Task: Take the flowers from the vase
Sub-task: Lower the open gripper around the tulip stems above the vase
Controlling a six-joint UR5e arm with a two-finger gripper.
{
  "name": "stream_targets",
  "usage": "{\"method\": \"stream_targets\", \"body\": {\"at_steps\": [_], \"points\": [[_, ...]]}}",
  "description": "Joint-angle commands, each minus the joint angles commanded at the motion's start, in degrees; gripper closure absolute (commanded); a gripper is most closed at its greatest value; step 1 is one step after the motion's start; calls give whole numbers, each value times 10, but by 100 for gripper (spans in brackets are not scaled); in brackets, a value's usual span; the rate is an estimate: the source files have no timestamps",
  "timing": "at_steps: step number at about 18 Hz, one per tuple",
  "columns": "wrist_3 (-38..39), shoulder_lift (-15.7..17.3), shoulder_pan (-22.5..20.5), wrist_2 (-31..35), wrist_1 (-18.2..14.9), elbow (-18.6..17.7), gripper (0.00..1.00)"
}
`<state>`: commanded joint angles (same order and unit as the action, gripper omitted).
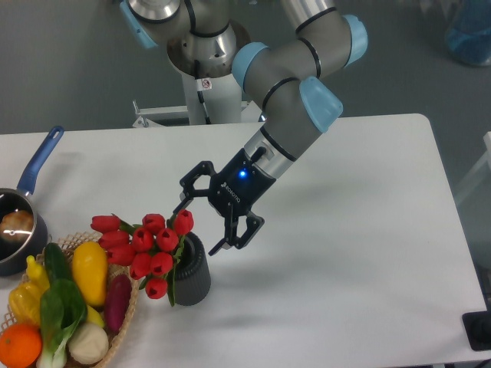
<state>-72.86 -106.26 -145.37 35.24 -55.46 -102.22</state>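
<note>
Pincer (198, 228): spread wide, holding nothing, just right of the blooms and above the vase rim.
Flowers (146, 244): in the vase, leaning left over the basket (126, 322).
Vase (193, 271): upright, near-left on the desk (345, 261).

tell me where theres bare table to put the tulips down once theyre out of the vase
The table is bare across its whole right half, right of the gripper and vase. A bare strip also lies behind the flowers, toward the arm's base. The front left is crowded: wicker basket and saucepan.
</note>
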Motion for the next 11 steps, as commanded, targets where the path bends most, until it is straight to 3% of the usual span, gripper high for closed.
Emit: {"method": "stream_targets", "body": {"at_steps": [11], "points": [[-1, -24, 20, 0, 4, 24, 0]]}}
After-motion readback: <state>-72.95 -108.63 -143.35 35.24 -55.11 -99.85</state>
